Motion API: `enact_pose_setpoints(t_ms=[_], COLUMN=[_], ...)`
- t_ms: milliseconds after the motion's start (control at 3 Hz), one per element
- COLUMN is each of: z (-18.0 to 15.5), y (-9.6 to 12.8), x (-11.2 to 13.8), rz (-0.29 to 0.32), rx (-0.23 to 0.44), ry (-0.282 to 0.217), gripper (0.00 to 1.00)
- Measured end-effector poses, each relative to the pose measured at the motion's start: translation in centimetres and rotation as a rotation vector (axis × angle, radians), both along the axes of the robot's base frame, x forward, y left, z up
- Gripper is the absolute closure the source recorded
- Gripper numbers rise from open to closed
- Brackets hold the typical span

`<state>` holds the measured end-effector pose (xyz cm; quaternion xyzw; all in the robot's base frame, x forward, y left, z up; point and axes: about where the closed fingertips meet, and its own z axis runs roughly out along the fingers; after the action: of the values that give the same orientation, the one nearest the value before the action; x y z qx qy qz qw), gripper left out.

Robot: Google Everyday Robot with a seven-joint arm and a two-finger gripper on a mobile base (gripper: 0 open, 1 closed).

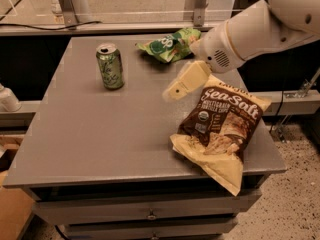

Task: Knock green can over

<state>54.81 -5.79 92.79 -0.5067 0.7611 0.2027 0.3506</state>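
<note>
The green can [110,66] stands upright on the grey table [115,134] at the back left, light green with dark markings and a silver top. My gripper [172,92] hangs from the white arm that comes in from the upper right. Its cream-coloured fingers point down-left above the middle of the table, well to the right of the can and apart from it. It sits just above the upper left edge of the brown chip bag.
A brown and cream sea-salt chip bag [220,129] lies at the table's right front, its lower end over the edge. A green-and-white snack bag [167,45] lies at the back, right of the can. Drawers sit under the tabletop.
</note>
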Motion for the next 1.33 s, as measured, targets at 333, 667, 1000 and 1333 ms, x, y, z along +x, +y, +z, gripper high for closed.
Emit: enact_pose_setpoints(t_ms=[333,667,1000,1333], z=[-0.7,-1.4,-2.1,-2.8], y=[3.6,7.7,11.1,13.2], x=[1.3,2.2,3.4,5.4], rz=[0.023,0.046,0.049,0.030], rx=[0.071,0.135,0.175,0.204], ry=[-0.017,-0.037,-0.047,-0.045], gripper=[0.00,0.00,0.00,0.00])
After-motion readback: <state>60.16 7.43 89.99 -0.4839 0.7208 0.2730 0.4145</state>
